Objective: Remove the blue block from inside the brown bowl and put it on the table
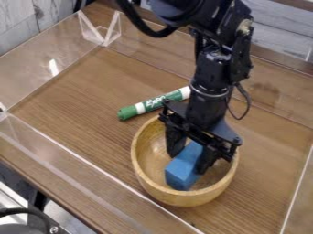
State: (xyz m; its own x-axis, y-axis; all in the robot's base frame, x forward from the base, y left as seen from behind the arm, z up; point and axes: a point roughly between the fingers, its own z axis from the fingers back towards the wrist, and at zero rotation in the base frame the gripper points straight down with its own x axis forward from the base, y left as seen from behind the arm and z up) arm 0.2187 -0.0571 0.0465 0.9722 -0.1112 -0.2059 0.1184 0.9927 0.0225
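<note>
Blue block [184,170] sits inside the brown bowl [152,178], tilted, resting on the bowl floor toward the right-front wall. Gripper [202,155] points almost straight down into the bowl, fingers either side of the block's upper end and still apart around it, not yet closed on the blue block. The far finger is partly hidden by the block, so finger depth is hard to judge.

Step in hand, as I read it: secure the grasp, then lift out. To do it well, make the pinch firm and lift straight up before any sideways travel, since the thick rim is close on the right and the block hangs low. The block is tilted, so it could pivot between the fingers; a slow rise gives time to see slip.

Green-and-white marker [153,101] lies on the table [86,87] just beyond the bowl's back rim, near the arm. Placing should go to bare wood well away from the marker and the clear acrylic walls [49,137]; the left side looks free.
</note>
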